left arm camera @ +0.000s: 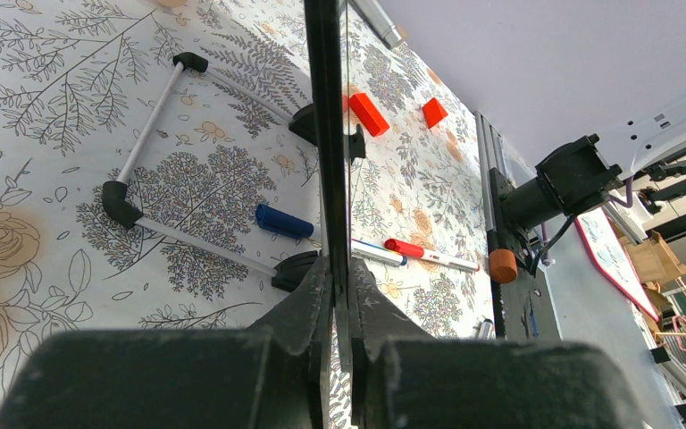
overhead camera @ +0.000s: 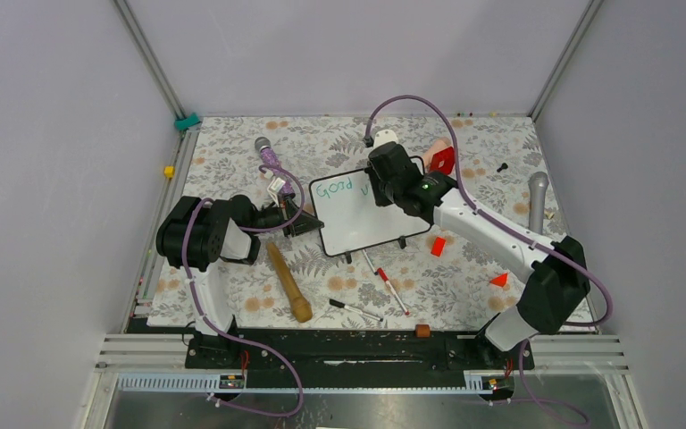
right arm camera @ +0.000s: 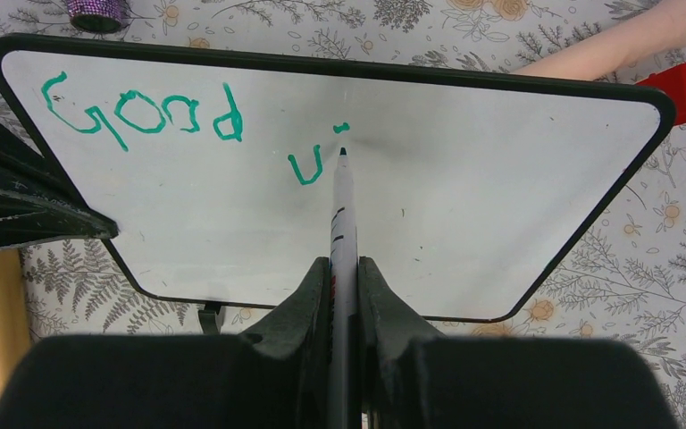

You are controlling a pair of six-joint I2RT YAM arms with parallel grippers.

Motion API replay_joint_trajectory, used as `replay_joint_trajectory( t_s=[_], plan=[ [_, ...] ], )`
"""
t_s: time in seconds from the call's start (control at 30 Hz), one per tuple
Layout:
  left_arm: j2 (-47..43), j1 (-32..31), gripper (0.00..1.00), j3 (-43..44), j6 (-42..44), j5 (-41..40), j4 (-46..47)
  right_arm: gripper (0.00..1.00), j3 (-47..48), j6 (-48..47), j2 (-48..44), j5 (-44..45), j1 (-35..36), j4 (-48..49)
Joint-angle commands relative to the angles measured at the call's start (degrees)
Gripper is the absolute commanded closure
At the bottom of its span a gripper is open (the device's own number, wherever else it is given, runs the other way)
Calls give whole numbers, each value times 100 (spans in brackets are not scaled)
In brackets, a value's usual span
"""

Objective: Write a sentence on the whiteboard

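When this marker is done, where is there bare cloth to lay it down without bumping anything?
Bare cloth: far left, between the yellow cube and the purple microphone; also far centre, behind the whiteboard. Crowded on the board's near side: the wooden pestle, loose markers and red blocks lie there.

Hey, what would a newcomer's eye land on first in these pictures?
The whiteboard at mid-table stands out first, with green writing that reads "Good" and then a "v". The right hand grips a marker, its tip at the board just beside that "v". The left hand clamps the board's left edge.
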Motion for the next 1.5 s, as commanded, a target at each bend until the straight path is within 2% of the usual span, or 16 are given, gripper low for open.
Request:
replay_joint_trajectory(
  t_s=[0.0,0.53,1.47],
  plan=[
    [2,-36,100,-3,379,140,217,100,64,31,85,-21,-2,86],
    [4,-37,100,10,369,132,214,100,166,10,281,39,-4,-4],
    [8,-37,100,6,359,137,219,100,-105,117,-7,-280,3,-223]
  ],
)
